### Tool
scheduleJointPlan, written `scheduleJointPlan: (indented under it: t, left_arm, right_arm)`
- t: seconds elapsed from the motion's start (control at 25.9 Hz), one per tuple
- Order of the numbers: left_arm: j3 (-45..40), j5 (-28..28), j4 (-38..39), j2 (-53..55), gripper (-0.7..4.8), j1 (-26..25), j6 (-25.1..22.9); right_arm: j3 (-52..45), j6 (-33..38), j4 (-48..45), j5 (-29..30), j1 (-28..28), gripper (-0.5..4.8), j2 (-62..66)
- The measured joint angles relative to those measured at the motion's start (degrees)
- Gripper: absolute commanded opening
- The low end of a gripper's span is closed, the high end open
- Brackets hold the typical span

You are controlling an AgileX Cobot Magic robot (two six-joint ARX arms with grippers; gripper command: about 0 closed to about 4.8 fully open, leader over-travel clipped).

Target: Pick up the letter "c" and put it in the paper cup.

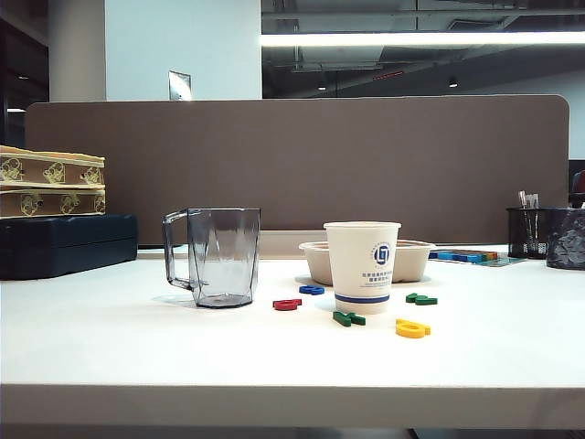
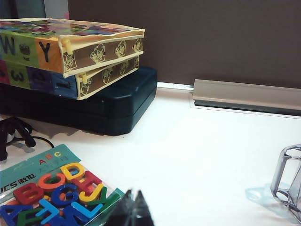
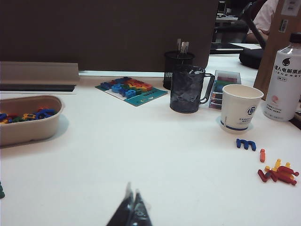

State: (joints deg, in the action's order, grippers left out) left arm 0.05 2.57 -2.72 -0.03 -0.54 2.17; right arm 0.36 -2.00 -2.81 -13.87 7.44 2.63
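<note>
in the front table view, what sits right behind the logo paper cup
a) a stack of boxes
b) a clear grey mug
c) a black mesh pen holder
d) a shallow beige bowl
d: the shallow beige bowl shows on both sides of the paper cup, just behind it, while the clear grey mug stands apart to the left, the pen holder far right and the boxes far left.
</note>
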Motion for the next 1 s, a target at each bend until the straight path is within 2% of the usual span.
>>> scheduleJointPlan:
  t: [0.19, 0.46, 0.73, 1.0]
  left_arm:
    - [0.00, 0.00, 0.00, 0.00, -0.05, 0.00, 0.00]
    - [0.00, 0.00, 0.00, 0.02, -0.05, 0.00, 0.02]
    - [0.00, 0.00, 0.00, 0.02, -0.05, 0.00, 0.02]
    - [0.00, 0.00, 0.00, 0.02, -0.05, 0.00, 0.02]
  right_arm:
    - [0.00, 0.00, 0.07, 0.57, -0.48, 0.00, -2.82]
    - [0.00, 0.00, -1.05, 4.66, -2.56, 0.00, -2.67]
    - [0.00, 0.26, -6.93, 6.12, -2.95, -0.01, -2.67]
    - [0.00, 0.28, -8.11, 9.11, -2.95, 0.00, -2.67]
